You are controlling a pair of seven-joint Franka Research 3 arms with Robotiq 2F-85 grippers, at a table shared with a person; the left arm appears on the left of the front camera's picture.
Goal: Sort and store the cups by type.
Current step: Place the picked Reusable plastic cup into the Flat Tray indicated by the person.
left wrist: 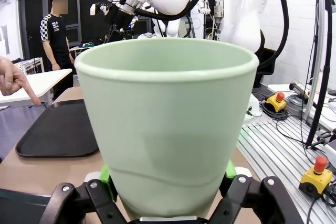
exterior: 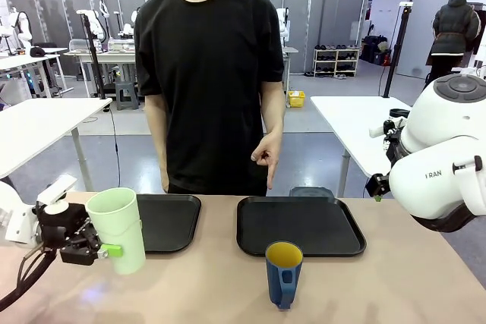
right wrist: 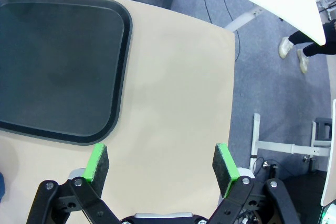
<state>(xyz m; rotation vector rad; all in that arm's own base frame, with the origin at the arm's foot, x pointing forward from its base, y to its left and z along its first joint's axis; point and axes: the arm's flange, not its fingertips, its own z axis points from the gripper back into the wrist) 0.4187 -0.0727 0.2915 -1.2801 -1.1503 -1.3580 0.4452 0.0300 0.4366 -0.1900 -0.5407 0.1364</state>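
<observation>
Left gripper (exterior: pixel 105 249) pinches the pale green tumbler (exterior: pixel 118 229) low on its wall, green pads on opposite sides; the left wrist view has the pads flat against the tumbler (left wrist: pixel 168 124). The tumbler is held above the near left of the table (exterior: pixel 190 290), mouth up, long axis close to vertical with a slight lean. Its base is clear of the tabletop. It is plain and handleless, with a rolled rim, smooth sides and nothing inside. The left tray (exterior: pixel 173 221) lies just beyond it, toward the person and a little toward the middle, so the carry looks short, away from the robot. The dark blue mug (exterior: pixel 284 272) stands upright on bare table just in front of the right tray (exterior: pixel 300 227), yellow inside, handle facing the camera. Right gripper (right wrist: pixel 160 163) hangs spread wide over bare tabletop beside the right tray (right wrist: pixel 58 61), holding nothing; judged the nearer arm for the mug. The person's hand (exterior: pixel 266 155) points down toward the right tray.
</observation>
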